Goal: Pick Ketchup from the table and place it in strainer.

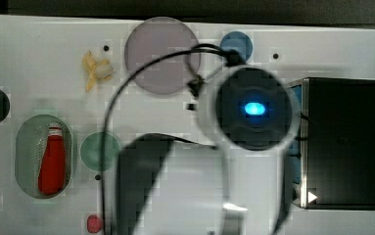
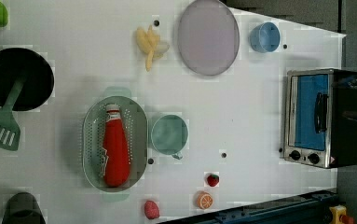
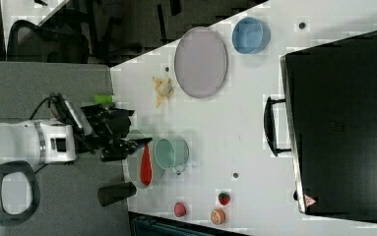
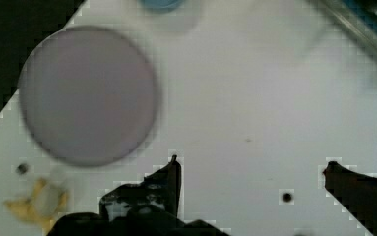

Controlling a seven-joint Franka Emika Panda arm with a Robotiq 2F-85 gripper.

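The red Ketchup (image 1: 52, 164) bottle lies lengthwise inside the mint-green strainer (image 1: 26, 147) near the top view's left, white cap pointing to the top view's top. The left view shows the Ketchup (image 2: 115, 149) resting on the dotted bottom of the strainer (image 2: 91, 135). My gripper (image 4: 252, 167) is open and holds nothing, with bare white table between its fingers. It hangs high over the table's middle, away from the strainer. In the top view the arm (image 1: 253, 107) hides the gripper beneath it.
A lilac plate (image 1: 161, 56), a blue cup (image 1: 236, 45) and a peeled banana (image 1: 96, 71) lie along the top view's top. A green cup (image 1: 99, 151) stands beside the strainer. A toaster oven (image 1: 341, 142) fills the top view's right. A strawberry (image 2: 212, 179) and an orange half (image 2: 204, 200) sit near the left view's bottom.
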